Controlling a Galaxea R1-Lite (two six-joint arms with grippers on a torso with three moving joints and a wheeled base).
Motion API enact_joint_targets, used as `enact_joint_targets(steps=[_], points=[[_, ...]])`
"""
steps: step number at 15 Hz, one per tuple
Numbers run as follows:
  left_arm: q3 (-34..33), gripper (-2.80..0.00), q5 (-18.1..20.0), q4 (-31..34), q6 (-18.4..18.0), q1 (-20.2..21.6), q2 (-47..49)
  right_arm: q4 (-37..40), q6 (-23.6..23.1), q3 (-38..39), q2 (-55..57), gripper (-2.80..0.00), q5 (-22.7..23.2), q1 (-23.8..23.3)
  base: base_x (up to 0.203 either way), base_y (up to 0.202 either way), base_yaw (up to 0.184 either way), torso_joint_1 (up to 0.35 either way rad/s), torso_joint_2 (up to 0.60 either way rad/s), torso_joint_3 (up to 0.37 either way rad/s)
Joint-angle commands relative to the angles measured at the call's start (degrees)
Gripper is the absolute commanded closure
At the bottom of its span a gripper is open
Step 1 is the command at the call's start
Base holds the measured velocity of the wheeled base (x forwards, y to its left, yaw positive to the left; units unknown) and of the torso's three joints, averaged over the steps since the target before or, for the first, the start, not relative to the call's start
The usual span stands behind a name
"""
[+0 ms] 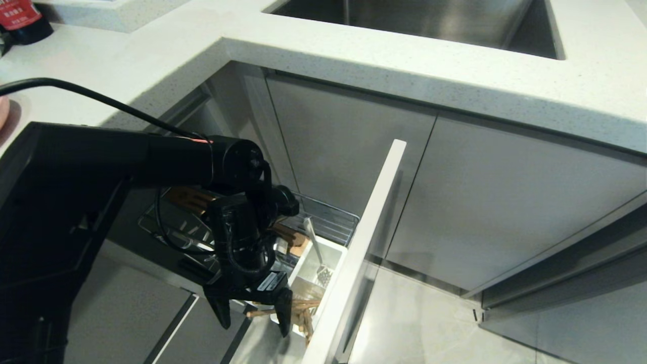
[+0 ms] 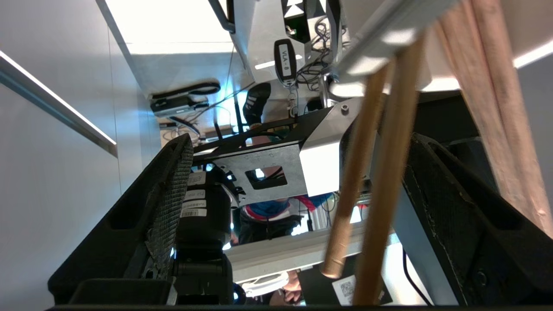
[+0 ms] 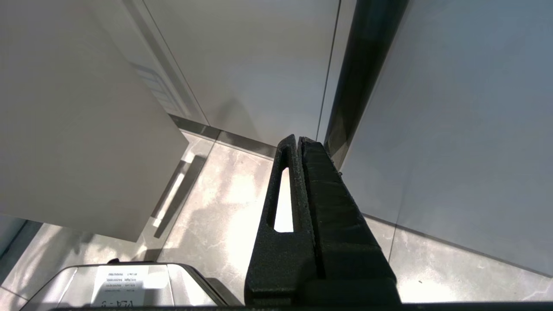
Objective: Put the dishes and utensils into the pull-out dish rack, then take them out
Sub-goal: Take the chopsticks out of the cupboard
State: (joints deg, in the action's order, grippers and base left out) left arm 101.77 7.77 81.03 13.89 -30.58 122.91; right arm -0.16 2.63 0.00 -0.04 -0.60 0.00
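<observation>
The black left gripper (image 1: 252, 316) is seen nearest, its fingers spread wide and gripping nothing, with the pair of light-brown wooden chopsticks (image 1: 298, 308) lying between and just beyond them in the white plastic utensil caddy (image 1: 333, 250). In the left wrist view the chopsticks (image 2: 380, 172) are shown loose between the open fingers (image 2: 173, 194). A silver metal slotted spatula is stood in the caddy's farther compartment. Behind it, the chrome wire pull-out dish rack (image 1: 328, 217) is pulled open under the pale speckled countertop (image 1: 404, 65). The right gripper (image 3: 300, 147) is held closed and empty near the floor.
</observation>
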Motion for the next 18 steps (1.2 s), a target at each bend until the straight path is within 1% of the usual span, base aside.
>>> enact_joint_targets(steps=[1,4,12,13,15,18], points=[[0.2,-2.8,0.1,0.4,0.1,0.1,0.5,0.0,0.0,0.0,0.0,0.0,0.0,0.0,0.0,0.0,0.0,0.0,0.0,0.0],[1.7,-2.8,1.3,0.5,0.1,0.2,1.0,0.0,0.0,0.0,0.0,0.0,0.0,0.0,0.0,0.0,0.0,0.0,0.0,0.0],[2.2,-2.8,1.6,0.4,0.1,0.3,1.7,0.0,0.0,0.0,0.0,0.0,0.0,0.1,0.0,0.0,0.0,0.0,0.0,0.0],[2.4,0.0,1.7,0.4,0.1,0.3,1.7,0.0,0.0,0.0,0.0,0.0,0.1,0.1,0.0,0.0,0.0,0.0,0.0,0.0],[2.9,0.0,2.2,0.4,0.2,0.3,1.6,0.0,0.0,0.0,0.0,0.0,0.0,0.0,0.0,0.0,0.0,0.0,0.0,0.0],[3.4,0.0,4.0,0.4,0.2,0.2,1.5,0.0,0.0,0.0,0.0,0.0,0.0,0.0,0.0,0.0,0.0,0.0,0.0,0.0]])
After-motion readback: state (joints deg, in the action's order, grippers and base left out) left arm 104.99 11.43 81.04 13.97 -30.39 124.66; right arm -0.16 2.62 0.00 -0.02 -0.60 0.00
